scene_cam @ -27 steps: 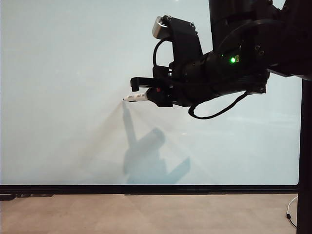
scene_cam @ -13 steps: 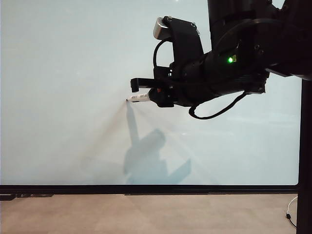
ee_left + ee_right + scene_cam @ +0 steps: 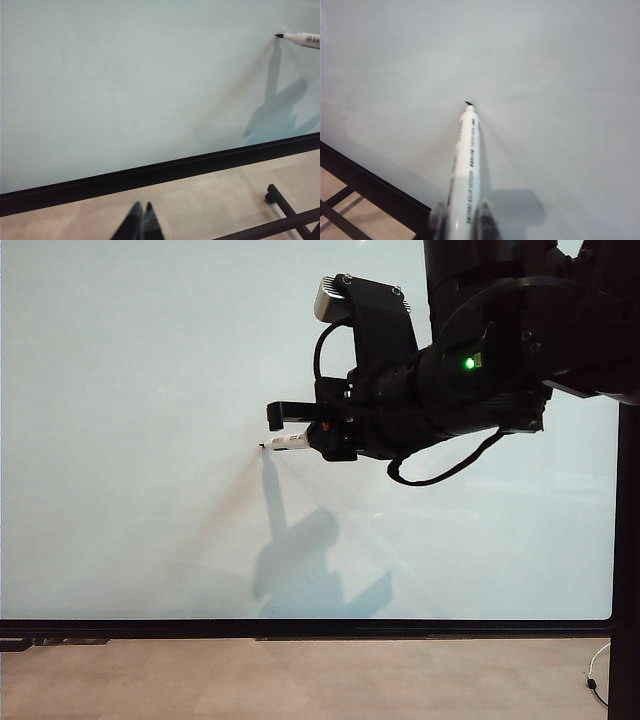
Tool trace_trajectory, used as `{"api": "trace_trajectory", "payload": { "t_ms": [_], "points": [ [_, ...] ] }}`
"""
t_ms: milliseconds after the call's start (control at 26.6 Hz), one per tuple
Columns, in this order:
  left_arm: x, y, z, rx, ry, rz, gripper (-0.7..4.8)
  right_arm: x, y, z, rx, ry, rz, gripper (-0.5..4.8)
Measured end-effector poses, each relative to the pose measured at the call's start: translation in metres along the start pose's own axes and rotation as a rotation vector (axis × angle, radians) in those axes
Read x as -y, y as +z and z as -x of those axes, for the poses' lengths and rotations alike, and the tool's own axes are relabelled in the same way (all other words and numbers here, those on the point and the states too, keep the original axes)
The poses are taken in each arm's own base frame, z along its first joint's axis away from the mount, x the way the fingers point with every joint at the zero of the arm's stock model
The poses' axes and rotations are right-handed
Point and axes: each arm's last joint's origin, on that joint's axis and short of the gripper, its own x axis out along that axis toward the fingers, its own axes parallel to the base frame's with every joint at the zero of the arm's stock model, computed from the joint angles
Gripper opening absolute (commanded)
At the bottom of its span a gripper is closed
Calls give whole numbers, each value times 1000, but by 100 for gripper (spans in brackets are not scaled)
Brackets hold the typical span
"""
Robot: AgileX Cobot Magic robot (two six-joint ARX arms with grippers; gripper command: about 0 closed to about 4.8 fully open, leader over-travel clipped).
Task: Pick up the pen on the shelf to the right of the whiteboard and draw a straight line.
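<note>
The left gripper (image 3: 141,220) is held out level in front of the whiteboard (image 3: 130,440), its jaws pressed together and holding nothing. Right of the board's middle, the pen (image 3: 287,442) is pointing level at the board, its dark tip touching or just at the pale surface. The right gripper (image 3: 318,436) is clamping the pen's barrel (image 3: 465,180) between nearly closed fingers (image 3: 487,220), the black arm (image 3: 480,380) reaching in from the upper right
</note>
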Motion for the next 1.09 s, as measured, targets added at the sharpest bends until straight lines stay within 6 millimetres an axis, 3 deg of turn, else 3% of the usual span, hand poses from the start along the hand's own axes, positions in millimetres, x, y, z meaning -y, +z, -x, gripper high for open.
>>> {"api": "trace_trajectory", "payload": {
  "t_ms": [1089],
  "points": [
    [0, 0, 0, 0, 0, 0, -5, 2, 3, 7, -17, -61, 35, -5]
  ]
}}
